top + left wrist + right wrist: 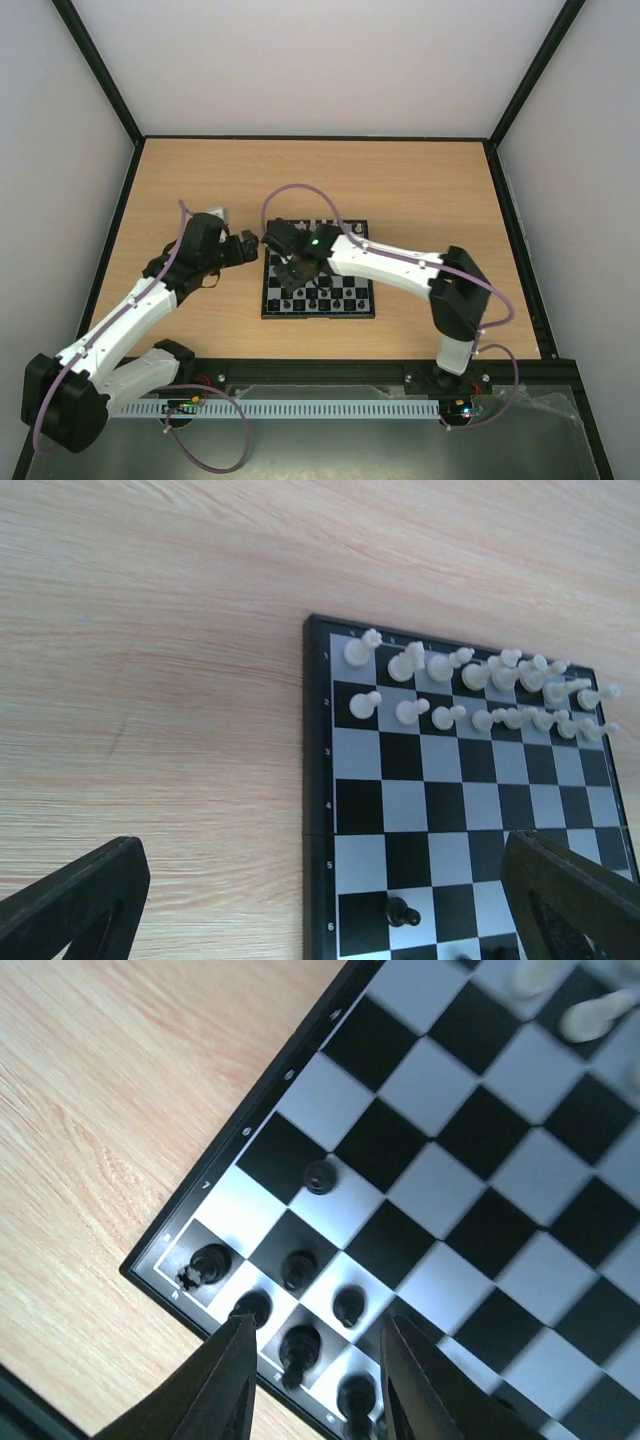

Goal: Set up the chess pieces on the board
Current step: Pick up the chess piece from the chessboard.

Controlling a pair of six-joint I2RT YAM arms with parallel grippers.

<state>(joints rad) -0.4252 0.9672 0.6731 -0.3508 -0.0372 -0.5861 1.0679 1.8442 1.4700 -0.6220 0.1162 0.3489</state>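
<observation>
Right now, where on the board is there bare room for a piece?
The board's middle rows are bare, bordered by the white pieces and the black pieces, save one lone black pawn. Both end rows are crowded; the right pincer hovers over black's corner.

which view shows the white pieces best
The left wrist view: the white pieces stand in two clear rows at one end of the board. Top external shows them as tiny specks; right wrist catches only a blurred couple at its corner.

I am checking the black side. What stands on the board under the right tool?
Black chess pieces stand near a corner of the board, some showing between the fingers of the right tool. Squares behind those fingers are covered.
</observation>
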